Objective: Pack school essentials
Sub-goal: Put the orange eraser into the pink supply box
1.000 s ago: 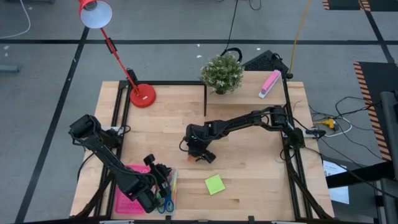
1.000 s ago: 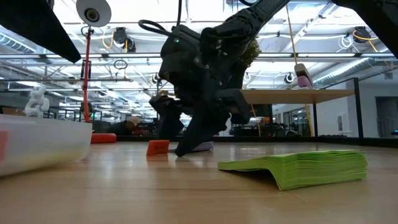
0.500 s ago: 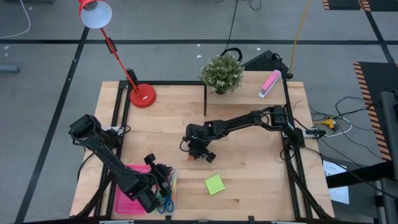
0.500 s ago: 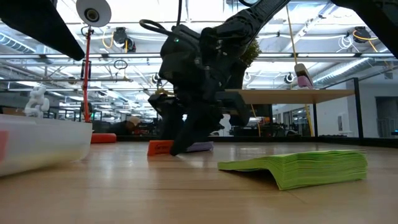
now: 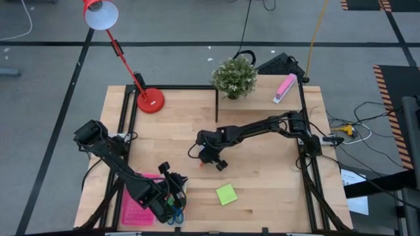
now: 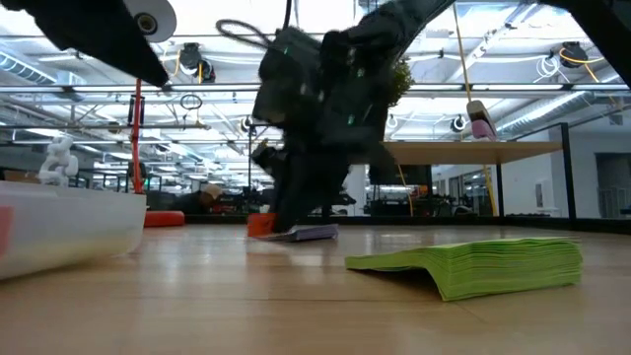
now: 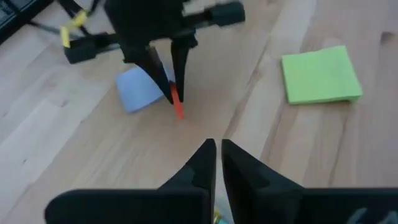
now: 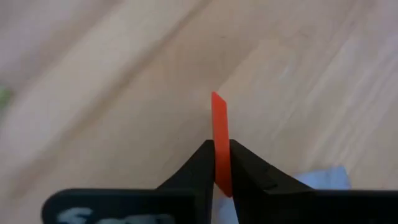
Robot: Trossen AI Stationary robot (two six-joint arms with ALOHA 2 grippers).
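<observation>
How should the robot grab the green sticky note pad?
The green note pad lies flat on the table, nothing touching it. Probably best: come straight down with an end effector and pinch two opposite side edges; the stack looks thick enough to grip.

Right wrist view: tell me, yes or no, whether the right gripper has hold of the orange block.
Yes, the right gripper is clamped on the thin orange block, which sticks out past its fingertips above the wooden table.

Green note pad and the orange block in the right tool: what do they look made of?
Green note pad: paper, matte; the low view shows many thin stacked sheets, one corner drooping. Orange block, pinched in the right tool: probably plastic or rubber, thin, flat, uniformly coloured with straight edges; the look leaves it open.
</observation>
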